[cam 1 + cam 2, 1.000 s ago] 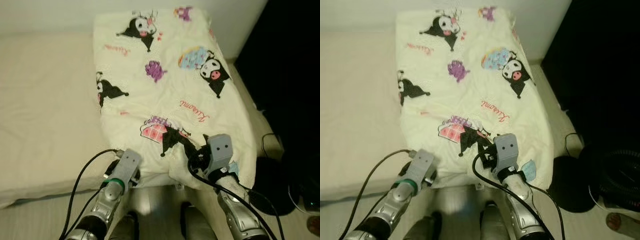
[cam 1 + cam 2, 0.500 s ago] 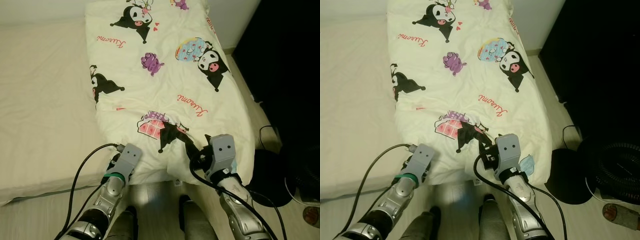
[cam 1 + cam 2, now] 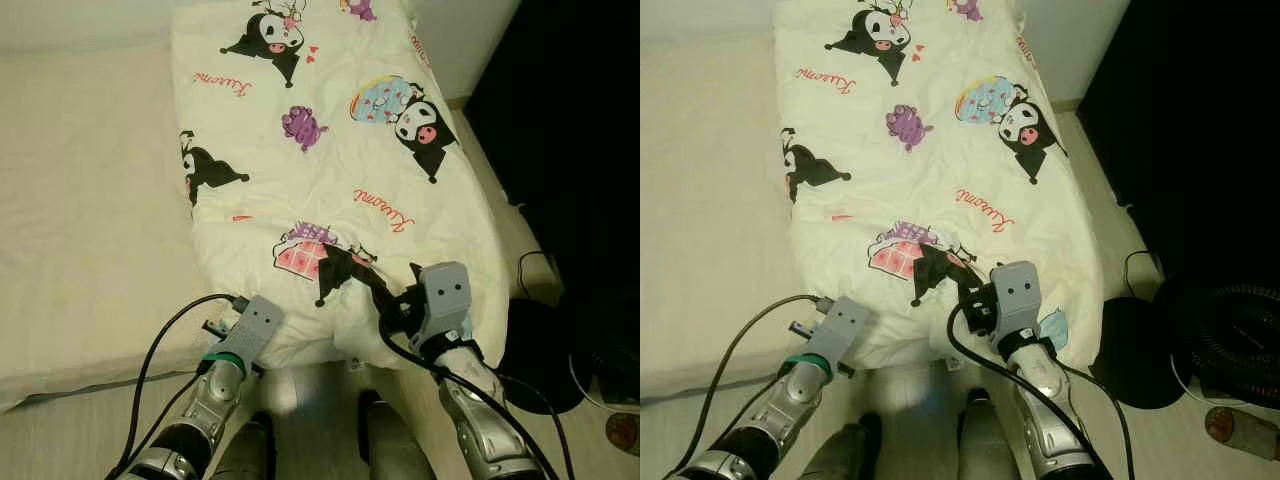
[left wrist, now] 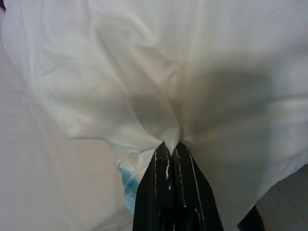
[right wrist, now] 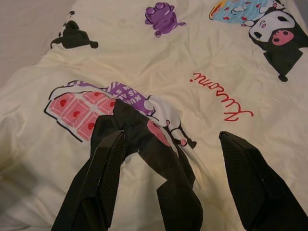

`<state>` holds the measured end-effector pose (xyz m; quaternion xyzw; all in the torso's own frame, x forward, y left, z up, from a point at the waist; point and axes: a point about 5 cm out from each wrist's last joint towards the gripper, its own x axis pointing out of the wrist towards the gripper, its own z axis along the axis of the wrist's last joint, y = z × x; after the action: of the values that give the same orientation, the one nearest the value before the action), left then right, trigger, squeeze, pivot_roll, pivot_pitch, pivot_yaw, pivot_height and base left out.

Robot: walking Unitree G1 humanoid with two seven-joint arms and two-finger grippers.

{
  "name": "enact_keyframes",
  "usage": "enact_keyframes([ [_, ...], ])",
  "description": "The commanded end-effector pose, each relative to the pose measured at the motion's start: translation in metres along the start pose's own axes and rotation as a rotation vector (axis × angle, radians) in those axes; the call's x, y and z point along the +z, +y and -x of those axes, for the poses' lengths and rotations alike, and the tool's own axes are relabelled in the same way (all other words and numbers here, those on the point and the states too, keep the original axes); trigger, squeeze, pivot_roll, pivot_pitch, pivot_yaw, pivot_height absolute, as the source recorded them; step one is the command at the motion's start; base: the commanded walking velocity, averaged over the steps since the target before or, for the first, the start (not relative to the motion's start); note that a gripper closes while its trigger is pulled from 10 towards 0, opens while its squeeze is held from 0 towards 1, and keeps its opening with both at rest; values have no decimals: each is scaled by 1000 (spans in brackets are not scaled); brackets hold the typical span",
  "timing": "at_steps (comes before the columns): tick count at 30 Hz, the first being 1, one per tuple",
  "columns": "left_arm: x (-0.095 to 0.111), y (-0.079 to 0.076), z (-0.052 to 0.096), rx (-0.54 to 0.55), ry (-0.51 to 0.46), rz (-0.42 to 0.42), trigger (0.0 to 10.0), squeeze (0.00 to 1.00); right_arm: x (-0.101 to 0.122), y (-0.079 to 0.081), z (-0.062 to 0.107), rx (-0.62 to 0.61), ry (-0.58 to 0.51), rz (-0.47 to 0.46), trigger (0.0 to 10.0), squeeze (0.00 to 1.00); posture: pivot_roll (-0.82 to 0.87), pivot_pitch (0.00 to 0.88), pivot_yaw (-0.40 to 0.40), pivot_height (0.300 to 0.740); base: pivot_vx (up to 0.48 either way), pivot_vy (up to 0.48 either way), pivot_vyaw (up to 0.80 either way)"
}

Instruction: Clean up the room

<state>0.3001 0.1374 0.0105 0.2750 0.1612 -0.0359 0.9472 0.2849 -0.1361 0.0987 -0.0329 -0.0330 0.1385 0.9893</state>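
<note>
Cream cotton printed with cartoon figures is covering the right half of the bed: a quilt [image 3: 330,170] lying along the bed's right edge, its near hem hanging over the foot edge. Red cursive writing is showing on it in several places, slanted and hard to read; it seems to spell "Kuromi", though the letters are too loopy to be sure. A purple patch beside the pink checked print is carrying small letters that cannot be made out. The far end of the quilt is running out of the head views, cutting a printed figure in half.

The left gripper [image 4: 172,150] is sitting at the quilt's near left corner, its black fingers [image 4: 156,192] pressed together and pinching a gathered fold of the cloth. A blue patch is peeking out beside them, mostly hidden under the fabric.

The right gripper [image 5: 175,159] is hovering over the near right part of the quilt, its fingers [image 5: 103,183] spread wide with printed cloth showing between them; whether the tips are touching the fabric is unclear.

The bare mattress sheet [image 3: 90,200] is lying to the left. A dark round object [image 3: 1140,355] is sitting on the floor by the bed's right corner, too dim to identify.
</note>
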Motion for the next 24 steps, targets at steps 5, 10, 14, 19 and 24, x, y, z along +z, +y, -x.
enact_keyframes([
  [5,-17,-8,7,-37,46,-37,0,0,-11,-3,8,-19,50,-14,10000,0,-165,332,53,740,0,0,0],
  [10,-19,5,7,-78,34,-106,0,0,-12,-3,9,-29,50,-13,10000,0,-152,328,80,740,0,0,0],
  [14,-30,28,17,-219,59,-224,0,0,-13,-6,12,-45,53,-16,10000,0,-133,331,89,740,0,0,0],
  [19,-45,66,40,-314,144,-335,0,0,-17,-8,16,-54,63,-20,10000,0,-103,333,89,740,0,0,0],
  [24,-72,92,74,-478,267,-417,10000,0,-20,-5,12,-31,74,-24,10000,0,-72,333,79,740,0,0,0],
])
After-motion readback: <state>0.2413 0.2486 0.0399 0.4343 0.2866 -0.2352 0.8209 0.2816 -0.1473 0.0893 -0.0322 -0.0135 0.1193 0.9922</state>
